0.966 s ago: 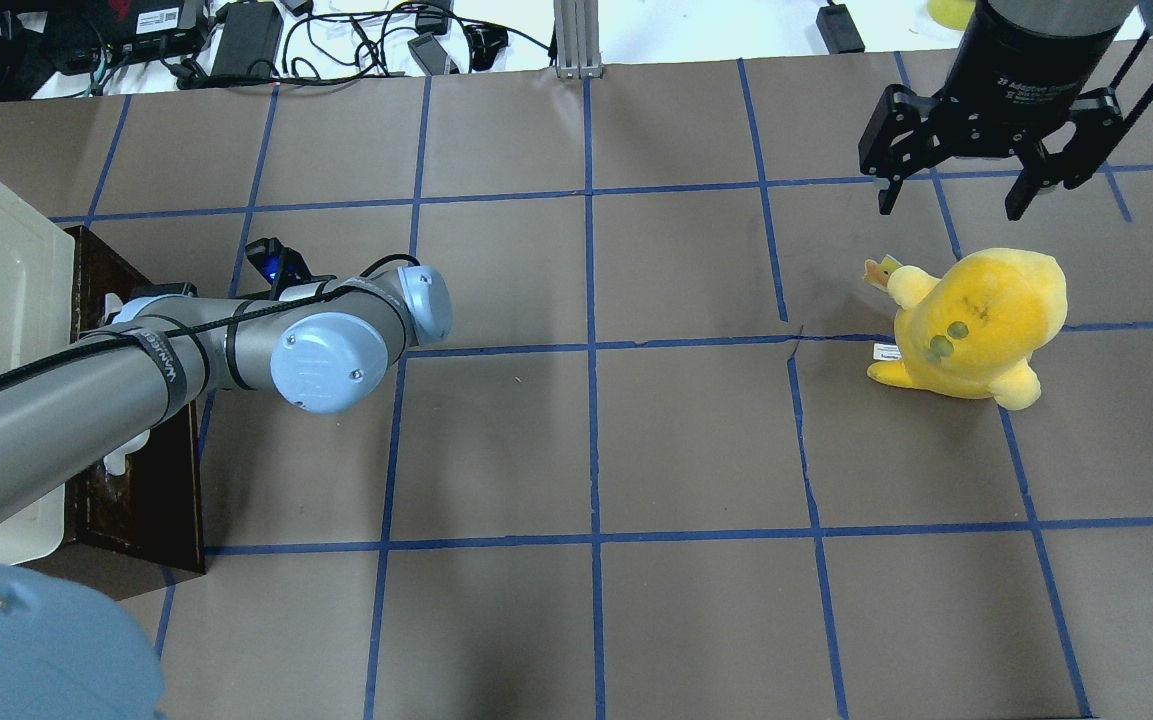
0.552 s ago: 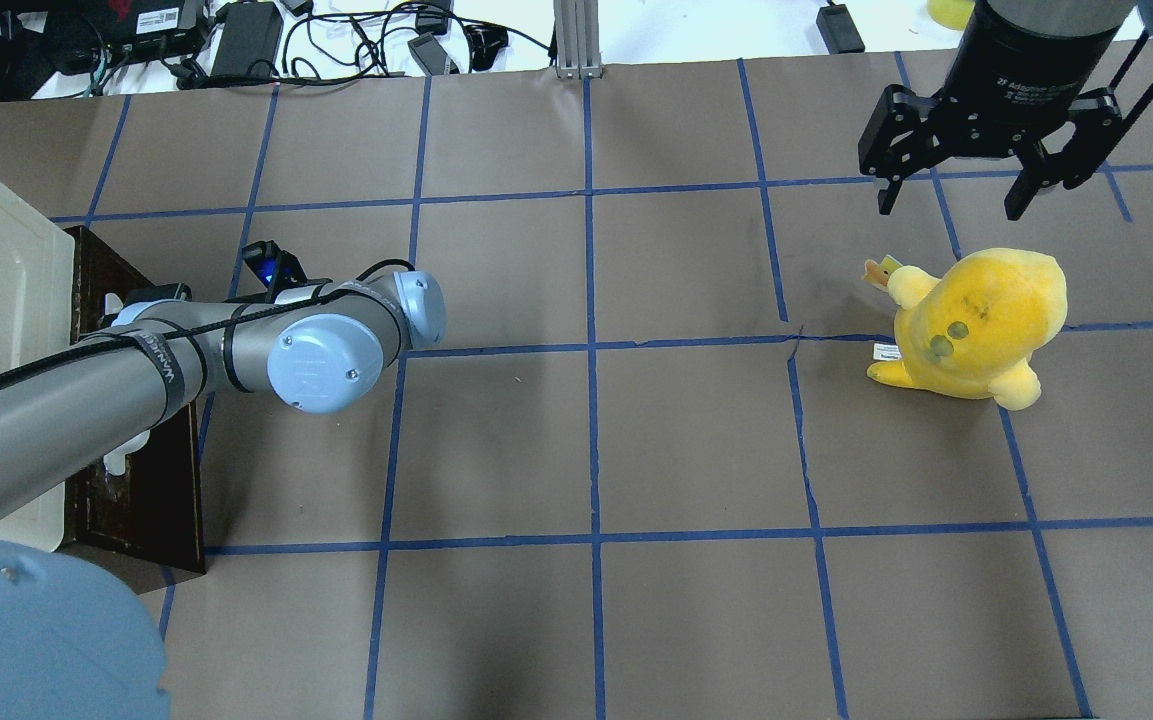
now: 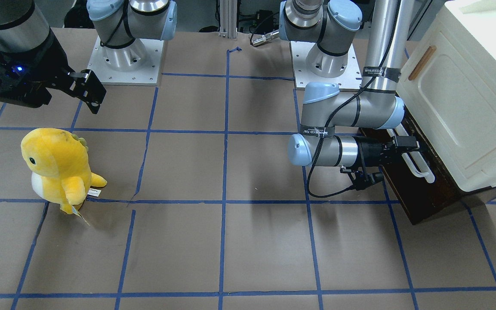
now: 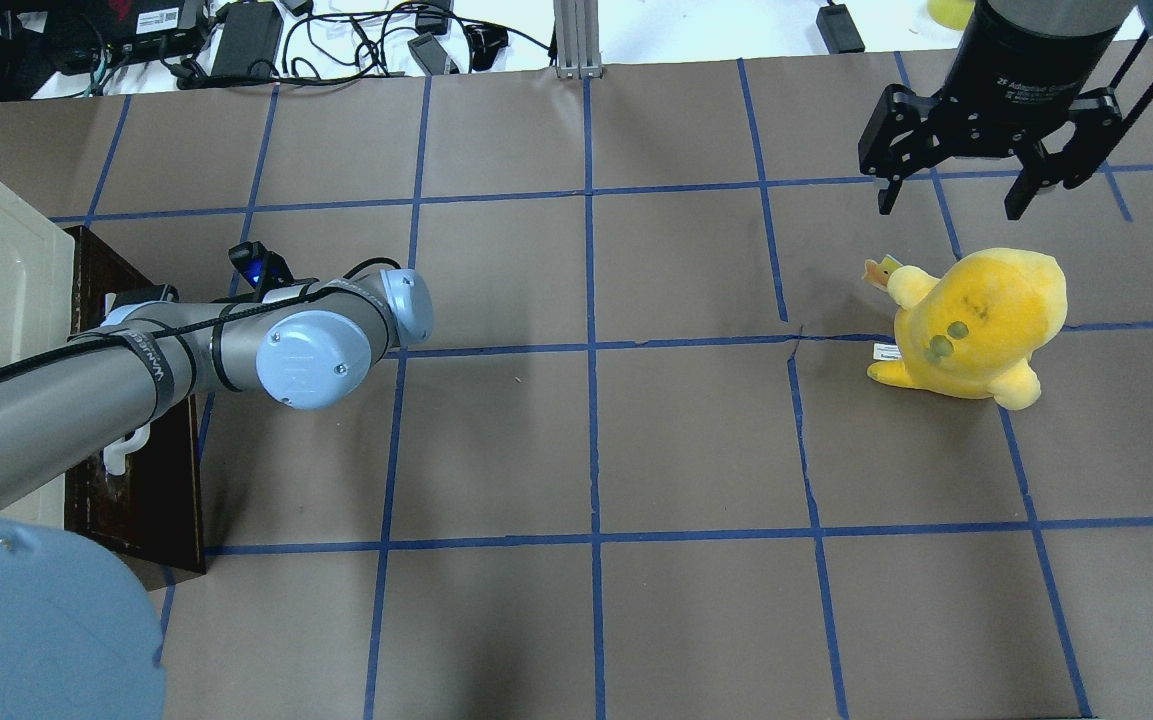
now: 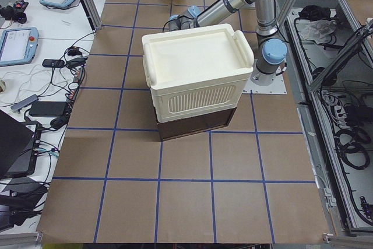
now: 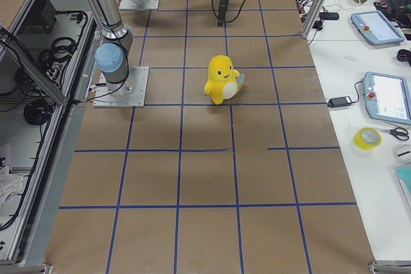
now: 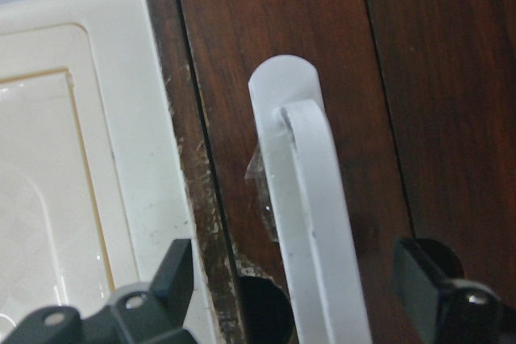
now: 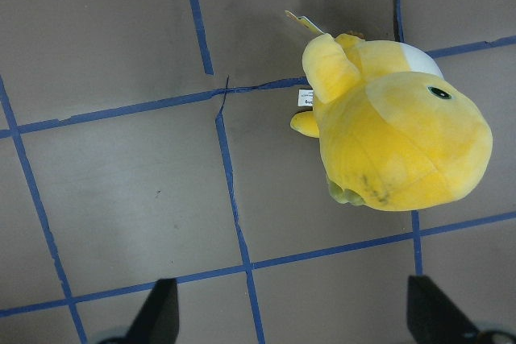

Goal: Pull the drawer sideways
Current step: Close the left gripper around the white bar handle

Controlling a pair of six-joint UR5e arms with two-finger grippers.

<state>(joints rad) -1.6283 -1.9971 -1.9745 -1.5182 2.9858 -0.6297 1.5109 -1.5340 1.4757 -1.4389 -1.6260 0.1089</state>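
Note:
The drawer (image 3: 422,196) has a dark brown front and sits at the foot of the cream cabinet (image 3: 467,94). No pale interior shows. Its long white bar handle (image 3: 420,167) also shows in the left wrist view (image 7: 310,223). My left gripper (image 3: 402,148) is open, and its two fingertips (image 7: 173,275) stand one on each side of the handle, apart from it. In the overhead view the left arm hides most of the handle (image 4: 124,452). My right gripper (image 4: 948,208) is open and empty, high above the table beyond the yellow plush.
A yellow plush dinosaur (image 4: 976,320) stands on the brown paper on the robot's right side; it also shows in the right wrist view (image 8: 395,142). The cabinet door has a small wooden handle (image 3: 422,63). Cables and power bricks (image 4: 246,40) lie beyond the table's far edge.
My left arm has moved a little further toward the cabinet and the drawer front. The right arm and the plush have not moved.

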